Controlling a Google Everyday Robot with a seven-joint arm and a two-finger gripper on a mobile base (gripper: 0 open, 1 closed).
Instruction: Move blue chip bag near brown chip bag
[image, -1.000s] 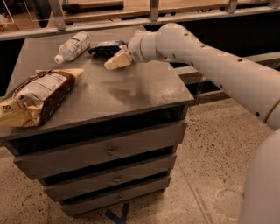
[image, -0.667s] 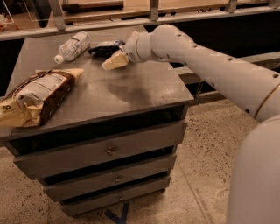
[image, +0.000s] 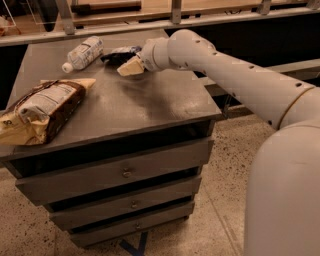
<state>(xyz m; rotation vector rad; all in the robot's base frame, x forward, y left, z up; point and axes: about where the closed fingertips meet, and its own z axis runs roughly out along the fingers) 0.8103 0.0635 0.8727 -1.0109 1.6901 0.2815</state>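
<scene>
The blue chip bag is a small dark crinkled bag lying at the back of the cabinet top, right of the bottle. My gripper reaches in from the right on a long white arm, and its cream tip sits just in front of the blue bag, touching or nearly touching its near edge. The gripper hides part of the bag. The brown chip bag is large and puffy with cream ends and a white label. It lies at the front left corner, well apart from the blue bag.
A clear plastic bottle with a white cap lies at the back left, next to the blue bag. The grey cabinet top stands over three drawers. A metal rail and shelf run behind it. My white arm spans the right side.
My gripper has shifted slightly left toward the blue chip bag. The bags and the bottle have not moved.
</scene>
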